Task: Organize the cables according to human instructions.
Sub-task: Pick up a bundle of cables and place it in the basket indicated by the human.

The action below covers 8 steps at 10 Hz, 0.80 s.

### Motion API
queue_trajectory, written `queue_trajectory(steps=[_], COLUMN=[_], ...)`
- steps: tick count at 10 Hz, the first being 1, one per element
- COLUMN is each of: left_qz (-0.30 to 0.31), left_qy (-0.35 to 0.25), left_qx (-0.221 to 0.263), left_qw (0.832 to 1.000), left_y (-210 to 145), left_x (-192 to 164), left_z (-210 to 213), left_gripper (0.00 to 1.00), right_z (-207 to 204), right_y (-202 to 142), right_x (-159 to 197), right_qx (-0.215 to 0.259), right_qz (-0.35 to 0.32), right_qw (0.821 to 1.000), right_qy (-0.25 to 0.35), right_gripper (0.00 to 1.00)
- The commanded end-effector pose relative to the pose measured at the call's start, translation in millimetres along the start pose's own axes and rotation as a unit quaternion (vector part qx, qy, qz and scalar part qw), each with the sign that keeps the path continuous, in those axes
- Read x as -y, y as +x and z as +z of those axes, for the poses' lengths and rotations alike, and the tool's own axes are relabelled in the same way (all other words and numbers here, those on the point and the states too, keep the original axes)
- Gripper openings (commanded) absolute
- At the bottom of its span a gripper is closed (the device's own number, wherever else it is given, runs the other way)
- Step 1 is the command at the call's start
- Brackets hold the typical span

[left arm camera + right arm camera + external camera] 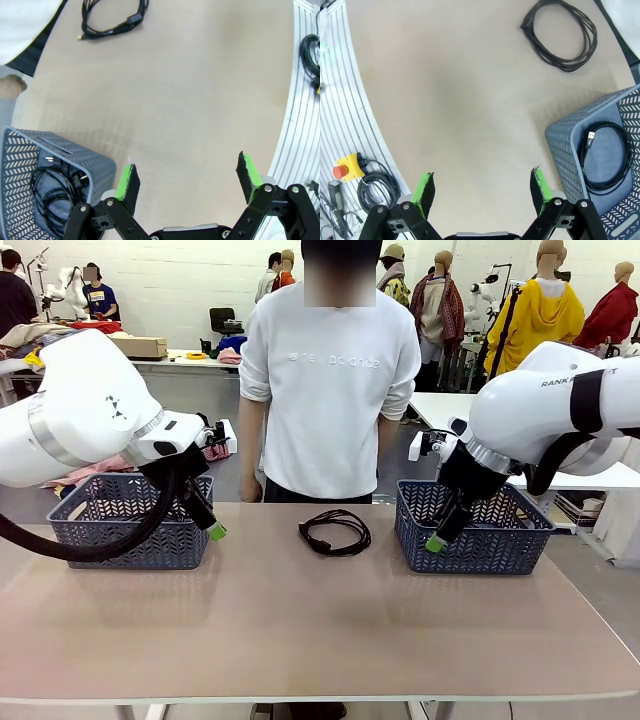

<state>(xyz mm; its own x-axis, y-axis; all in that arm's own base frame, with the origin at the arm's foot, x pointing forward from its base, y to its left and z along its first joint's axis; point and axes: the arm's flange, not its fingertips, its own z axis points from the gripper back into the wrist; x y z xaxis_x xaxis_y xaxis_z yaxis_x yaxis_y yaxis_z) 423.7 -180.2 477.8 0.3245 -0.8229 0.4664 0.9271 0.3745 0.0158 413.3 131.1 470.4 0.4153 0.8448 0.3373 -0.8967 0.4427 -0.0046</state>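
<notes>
One coiled black cable (335,532) lies on the table between the two baskets, in front of the person (330,390) in a white sweatshirt. The same cable (114,19) appears at the top of the left wrist view and the cable (561,34) at the top right of the right wrist view. Another coil (52,192) rests inside the left basket (130,523). A thin coil with a USB plug (605,156) lies in the right basket (470,528). My left gripper (213,530) hangs open by the left basket, empty. My right gripper (435,542) hangs open at the right basket's near corner, empty.
The person stands at the far edge with both hands down. The tan tabletop (320,620) in front of the baskets is bare. By the table's near edge, a yellow emergency stop box (349,167) and loose cords (377,187) lie on the white ribbed platform.
</notes>
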Motion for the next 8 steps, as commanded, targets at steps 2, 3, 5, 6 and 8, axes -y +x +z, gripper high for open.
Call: queue_trajectory(steps=[2,3,5,6,8], left_qz=[0.002,0.002,0.002,0.002,0.002], left_qy=[0.002,0.002,0.002,0.002,0.002], left_qx=[0.001,0.001,0.001,0.001,0.001], left_qw=[1.000,1.000,1.000,1.000,1.000], left_y=[-0.8,-0.8,-0.8,-0.8,-0.8], left_x=[-1.4,-1.4,-1.4,-1.4,-1.4], left_z=[2.9,2.9,2.9,2.9,2.9], left_gripper=[1.00,1.00,1.00,1.00,1.00], right_z=[3.4,3.4,3.4,3.4,3.4], right_y=[2.5,2.5,2.5,2.5,2.5], right_x=[3.4,3.4,3.4,3.4,3.4], right_qx=[-0.007,-0.007,-0.007,-0.007,-0.007], right_qz=[0.001,0.001,0.001,0.001,0.001], right_qw=[1.000,1.000,1.000,1.000,1.000], right_qy=[0.000,0.000,0.000,0.000,0.000], right_gripper=[1.00,1.00,1.00,1.00,1.00])
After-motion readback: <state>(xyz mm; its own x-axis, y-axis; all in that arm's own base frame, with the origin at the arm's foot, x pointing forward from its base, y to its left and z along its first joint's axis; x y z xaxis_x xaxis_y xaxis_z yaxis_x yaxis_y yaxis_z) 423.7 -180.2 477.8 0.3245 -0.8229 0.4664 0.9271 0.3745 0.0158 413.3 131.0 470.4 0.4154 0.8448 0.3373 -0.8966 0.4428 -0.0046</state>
